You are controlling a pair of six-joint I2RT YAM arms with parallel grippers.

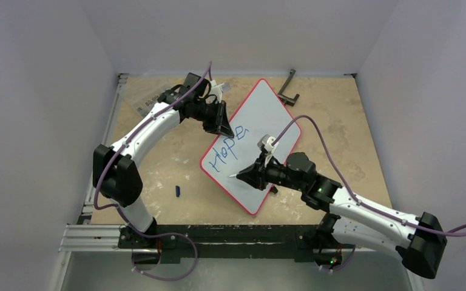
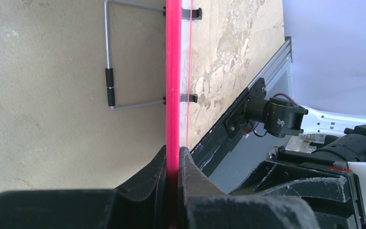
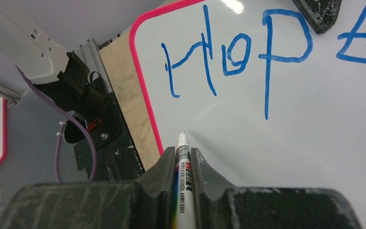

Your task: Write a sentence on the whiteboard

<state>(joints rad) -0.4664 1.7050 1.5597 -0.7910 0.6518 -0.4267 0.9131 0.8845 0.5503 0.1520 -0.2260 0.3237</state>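
The whiteboard (image 1: 266, 109) is held slantwise above the middle of the table (image 1: 352, 121); the left gripper (image 1: 223, 126) is clamping its red rim on the far-left edge, jaws closed on it; the right gripper (image 1: 247, 174) is gripping a marker (image 3: 184, 186) over the near-left part; the sentence (image 1: 229, 148) is showing only "Hope" in blue; the marker tip is pointing just below the H, contact I cannot tell; a blue piece (image 1: 178, 191) is lying left of the whiteboard.

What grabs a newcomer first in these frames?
The skewed whiteboard held above mid-table, with blue lettering "Hope" slanting across it. The right tool pinches a marker, tip aimed at bare board below that word. The left tool is shut on the board's red rim at its far-left edge.
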